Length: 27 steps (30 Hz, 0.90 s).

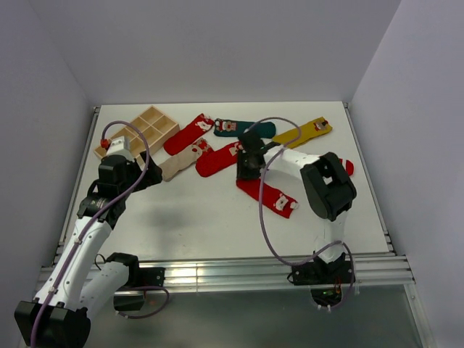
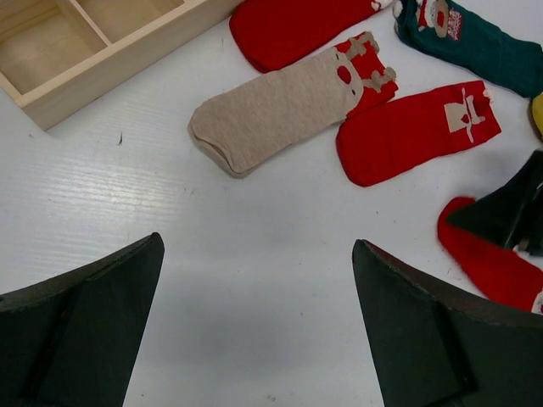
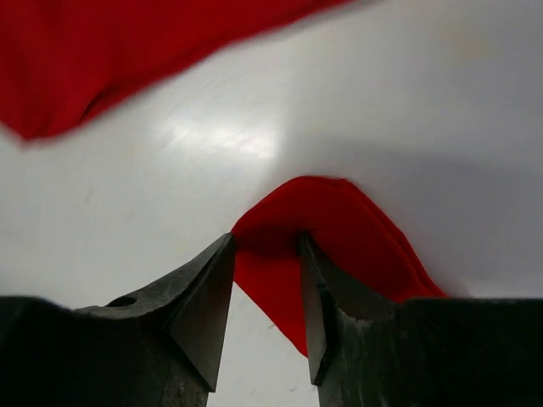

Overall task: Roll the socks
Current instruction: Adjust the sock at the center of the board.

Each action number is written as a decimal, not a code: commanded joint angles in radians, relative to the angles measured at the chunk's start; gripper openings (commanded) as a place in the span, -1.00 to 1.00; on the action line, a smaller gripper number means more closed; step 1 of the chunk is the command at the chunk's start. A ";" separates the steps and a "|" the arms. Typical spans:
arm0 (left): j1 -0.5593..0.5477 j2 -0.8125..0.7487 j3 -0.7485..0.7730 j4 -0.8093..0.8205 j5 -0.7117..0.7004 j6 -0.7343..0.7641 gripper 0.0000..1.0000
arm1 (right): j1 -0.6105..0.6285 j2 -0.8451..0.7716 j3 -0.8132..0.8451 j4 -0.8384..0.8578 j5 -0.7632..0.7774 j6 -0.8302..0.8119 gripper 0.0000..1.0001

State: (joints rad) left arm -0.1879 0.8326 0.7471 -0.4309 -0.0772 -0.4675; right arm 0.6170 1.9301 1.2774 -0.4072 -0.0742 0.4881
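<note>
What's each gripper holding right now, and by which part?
The right gripper pinches the red sock by its rounded end; the left gripper holds nothing.

The white arms (image 1: 76, 250) carry black joints (image 1: 330, 190), a black left gripper (image 2: 257, 243) and right gripper (image 3: 267, 239), and purple cables (image 1: 262, 206).

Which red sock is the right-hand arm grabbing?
The red fabric sock lying frontmost, white figure patch at its near end: the right gripper pinches its far tip. The other red socks lie farther back.

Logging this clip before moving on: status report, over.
Left tool open above the table. Right tool astride end of red sock, grip unconfirmed. Another red sock close by, apart.
</note>
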 commanded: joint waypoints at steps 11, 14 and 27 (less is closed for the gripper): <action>-0.001 -0.029 -0.008 0.024 -0.013 -0.003 0.99 | -0.212 -0.393 -0.196 0.004 0.232 0.075 0.03; -0.002 -0.029 -0.006 0.027 -0.004 -0.005 0.99 | -0.241 -0.491 -0.334 -0.031 0.280 0.095 0.03; -0.001 -0.038 -0.008 0.027 0.002 -0.010 0.99 | -0.263 -0.531 -0.581 -0.033 0.142 0.113 0.01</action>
State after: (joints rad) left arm -0.1879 0.8192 0.7406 -0.4305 -0.0769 -0.4686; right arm 0.3565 1.3907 0.7090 -0.4732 0.1295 0.5903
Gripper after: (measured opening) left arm 0.995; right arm 0.509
